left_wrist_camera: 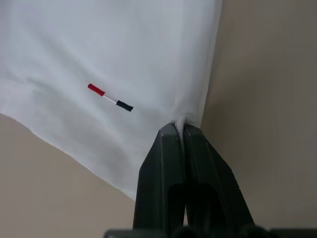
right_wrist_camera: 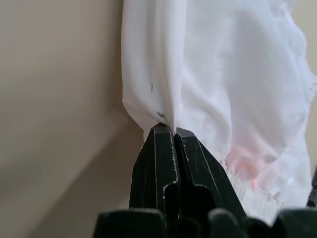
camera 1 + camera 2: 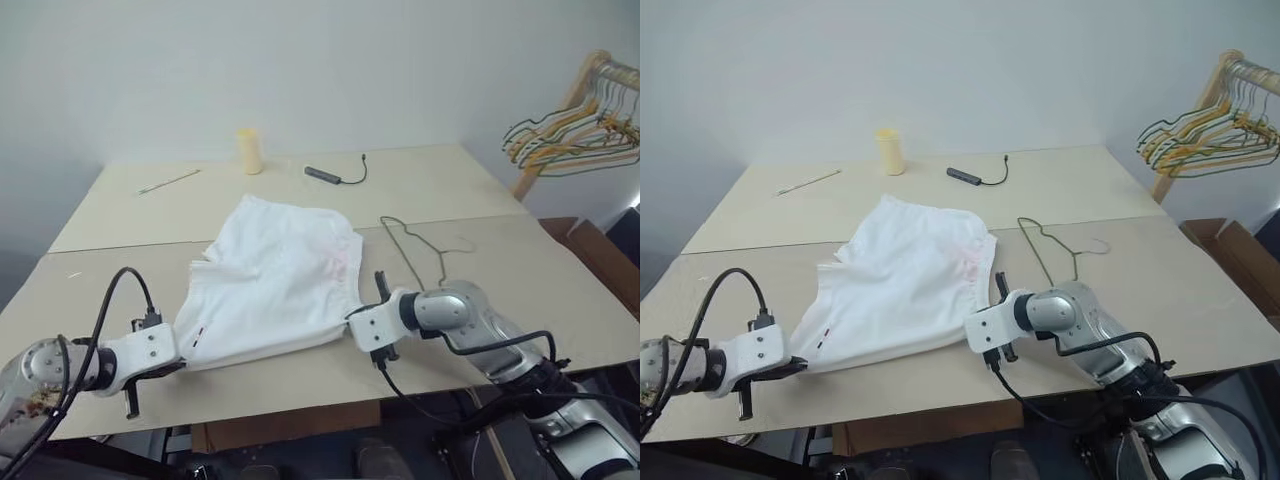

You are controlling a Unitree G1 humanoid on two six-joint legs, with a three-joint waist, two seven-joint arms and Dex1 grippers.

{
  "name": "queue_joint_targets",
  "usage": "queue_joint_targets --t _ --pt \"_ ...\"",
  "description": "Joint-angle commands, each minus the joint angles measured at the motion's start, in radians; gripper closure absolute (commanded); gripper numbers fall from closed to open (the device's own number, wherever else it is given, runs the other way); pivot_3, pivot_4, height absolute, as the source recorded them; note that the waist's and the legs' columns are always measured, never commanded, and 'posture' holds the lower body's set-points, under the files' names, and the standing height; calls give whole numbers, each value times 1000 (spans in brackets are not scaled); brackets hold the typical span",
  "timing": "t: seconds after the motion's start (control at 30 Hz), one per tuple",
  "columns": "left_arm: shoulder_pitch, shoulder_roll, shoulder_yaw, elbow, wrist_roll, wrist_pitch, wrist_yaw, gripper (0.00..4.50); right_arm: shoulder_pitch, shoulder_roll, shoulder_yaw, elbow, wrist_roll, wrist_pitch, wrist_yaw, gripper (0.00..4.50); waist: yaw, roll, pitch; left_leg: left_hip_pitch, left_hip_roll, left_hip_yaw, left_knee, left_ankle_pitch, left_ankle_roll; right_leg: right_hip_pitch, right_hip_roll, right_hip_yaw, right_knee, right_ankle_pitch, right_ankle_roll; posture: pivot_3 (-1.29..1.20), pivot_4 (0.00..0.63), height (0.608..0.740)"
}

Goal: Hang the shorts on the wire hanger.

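The shorts (image 3: 272, 278) lay spread across the middle of the tan worktop (image 3: 560, 270), white, with a faint pink patch near the gathered waistband on the side toward the right arm. The left hand (image 1: 178, 128) was clenched on a corner of the fabric at the near left edge; in the left wrist view its two black fingers (image 1: 161, 163) pressed together with a small pinch of white cloth between the tips, close to a little red, white and dark tag (image 1: 110, 97) on the shorts. The right hand (image 2: 168, 130) was likewise clamped on the near right edge of the shorts, the cloth rising in a fold from between its fingertips, with small dark marks on the hem just by the grip.

The wire hanger (image 3: 415, 247) lay flat on the worktop just beside the shorts on the right, apart from both hands, its hook pointing to the right, away from the shorts.

Farther back stood a pale yellow cup (image 3: 249, 151), a thin stick (image 3: 169, 181) to its left and a small dark device with a cable (image 3: 335, 175) to its right. A bunch of coloured hangers (image 3: 575, 135) hung on a wooden rack at the far right.
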Motion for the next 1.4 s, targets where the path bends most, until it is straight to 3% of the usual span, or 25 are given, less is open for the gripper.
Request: queue_joint_targets --t 0.03,0.47,0.6,0.63,0.77,1.07,1.13,1.27,1.4 --pt "34 43 58 -50 -15 50 -41 4500 5 -46 -43 -57 18 83 62 4475 4 0 0 -1 0 0 0 0 0 0 0 -1 -1 1 -1 -101 0 740" --pt "202 102 147 -180 -31 159 -119 4500 90 -165 -70 -177 88 127 145 4475 12 0 0 -1 3 4 0 -1 0 1 2 -5 -4 -3 -2 -132 0 740" --pt "186 87 114 -169 -15 131 -89 4500 108 -151 -78 -143 64 88 47 4475 13 0 0 0 3 6 0 -1 0 3 2 -6 -5 -4 -2 -147 0 740" --pt "179 85 108 -166 -17 118 -89 4268 111 -145 -83 -142 66 108 32 4498 13 0 0 0 3 6 0 -1 0 3 2 -6 -5 -4 -2 -151 0 740" --pt "127 62 106 -163 -61 100 -98 3184 132 -185 -127 -186 152 213 92 3438 15 0 0 0 3 7 0 -1 0 3 2 -7 -5 -4 -2 -156 0 740" --pt "133 61 158 -140 -83 64 -164 173 168 -234 -226 -260 288 310 146 226 -9 0 0 -1 4 6 0 -2 -1 3 3 -7 -5 -5 -4 -172 0 740" --pt "102 10 237 -149 -193 107 -171 23 172 -217 -307 -260 351 353 111 44 -11 0 0 -1 5 5 0 -2 -1 3 3 -7 -5 -5 -3 -173 0 740" --pt "-20 -103 388 -158 -590 256 -221 23 100 -118 -417 -186 404 566 -36 44 -16 -1 0 -1 5 2 0 -2 -1 3 2 -7 -4 -5 -3 -179 0 740" --pt "-121 -163 372 -155 -726 316 -178 23 -17 54 -445 -41 362 799 -287 44 -29 -1 0 1 5 1 0 -2 -1 4 2 -6 -4 -4 -4 -191 0 740"
